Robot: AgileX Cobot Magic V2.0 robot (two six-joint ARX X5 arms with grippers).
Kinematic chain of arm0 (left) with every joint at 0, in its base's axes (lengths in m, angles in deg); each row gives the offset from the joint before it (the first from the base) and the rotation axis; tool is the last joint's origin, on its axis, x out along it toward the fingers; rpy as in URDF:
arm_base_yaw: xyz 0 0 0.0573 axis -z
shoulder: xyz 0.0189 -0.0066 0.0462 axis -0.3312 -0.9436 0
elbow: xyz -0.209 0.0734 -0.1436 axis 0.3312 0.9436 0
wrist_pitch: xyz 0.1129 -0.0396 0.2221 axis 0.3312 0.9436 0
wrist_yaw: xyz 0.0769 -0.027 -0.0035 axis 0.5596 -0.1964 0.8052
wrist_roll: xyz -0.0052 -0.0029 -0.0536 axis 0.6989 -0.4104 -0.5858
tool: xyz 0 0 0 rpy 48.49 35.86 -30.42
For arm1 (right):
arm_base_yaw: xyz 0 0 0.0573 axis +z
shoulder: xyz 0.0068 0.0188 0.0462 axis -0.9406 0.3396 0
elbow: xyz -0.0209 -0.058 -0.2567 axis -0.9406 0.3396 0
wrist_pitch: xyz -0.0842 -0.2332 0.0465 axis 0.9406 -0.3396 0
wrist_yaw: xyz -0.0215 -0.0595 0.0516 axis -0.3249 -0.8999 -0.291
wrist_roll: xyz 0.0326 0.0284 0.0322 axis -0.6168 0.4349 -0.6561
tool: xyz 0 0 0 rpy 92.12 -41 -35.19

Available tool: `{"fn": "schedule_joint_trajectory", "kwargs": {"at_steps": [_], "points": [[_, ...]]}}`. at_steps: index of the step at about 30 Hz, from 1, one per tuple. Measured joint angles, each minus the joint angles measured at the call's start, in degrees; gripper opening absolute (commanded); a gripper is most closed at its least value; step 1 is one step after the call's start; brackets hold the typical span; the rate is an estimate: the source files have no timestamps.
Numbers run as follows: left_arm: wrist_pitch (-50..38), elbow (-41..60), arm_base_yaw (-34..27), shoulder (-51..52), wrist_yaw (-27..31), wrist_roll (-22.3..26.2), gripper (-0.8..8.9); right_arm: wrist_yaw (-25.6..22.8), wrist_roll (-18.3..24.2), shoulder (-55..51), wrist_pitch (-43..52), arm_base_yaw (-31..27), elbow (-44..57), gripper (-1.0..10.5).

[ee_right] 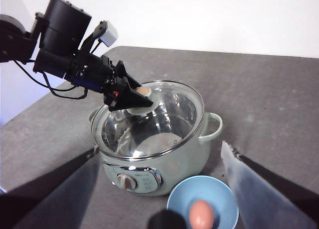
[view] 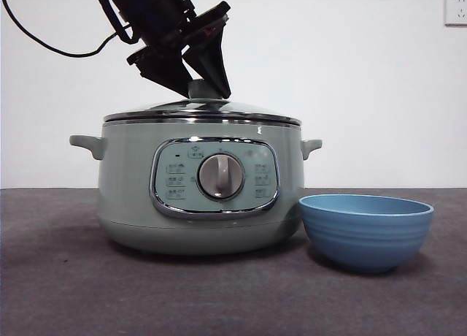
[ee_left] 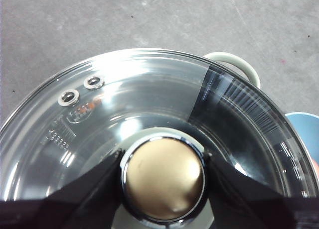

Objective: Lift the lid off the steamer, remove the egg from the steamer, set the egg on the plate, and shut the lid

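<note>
The clear glass lid [view: 201, 109] sits on the sage-green steamer [view: 131, 175], its chrome rim level on the pot. My left gripper [view: 204, 88] comes down from the upper left, and its black jaws press both sides of the lid's knob [ee_left: 163, 176]. The right wrist view shows the same grip, with the left gripper [ee_right: 134, 97] on the lid [ee_right: 164, 114]. The egg [ee_right: 202, 214] lies in the blue plate [ee_right: 179, 201], which stands just right of the steamer [ee_right: 184, 159]. My right gripper [ee_right: 159, 147] hangs open high above the plate, holding nothing. In the front view the plate [view: 365, 230] hides the egg.
The grey table [view: 58, 277] runs wide in front of and to the left of the pot. One steamer handle [ee_left: 234, 62] sticks out toward the plate. A black cable [view: 44, 40] trails from the left arm, and a wall socket [view: 456, 9] sits at the far upper right.
</note>
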Motion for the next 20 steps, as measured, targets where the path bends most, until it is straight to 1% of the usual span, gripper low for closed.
{"fn": "schedule_joint_trajectory", "kwargs": {"at_steps": [5,8,10,13,14,20], "points": [[1.11,-0.31,0.00,0.00,0.13,0.04,-0.06,0.02,0.00,0.00,-0.13,0.00,0.00,4.1],[2.64,-0.79,0.00,0.00,0.52,0.15,0.15,0.00,0.00,0.00,-0.13,0.00,0.00,4.1],[3.19,-0.94,0.02,0.00,1.18,0.13,1.40,0.00,0.00,0.00,-0.13,0.00,0.00,4.1],[3.63,-1.11,0.04,0.00,1.97,0.04,3.78,0.00,0.00,0.00,-0.13,0.00,0.00,4.1],[3.74,-1.18,0.04,0.00,1.99,0.02,4.20,0.00,0.00,0.00,-0.13,0.00,0.00,4.1],[5.05,-1.36,0.04,0.39,2.08,-0.07,4.37,0.00,0.00,0.00,-1.46,0.00,0.00,4.1]]}}
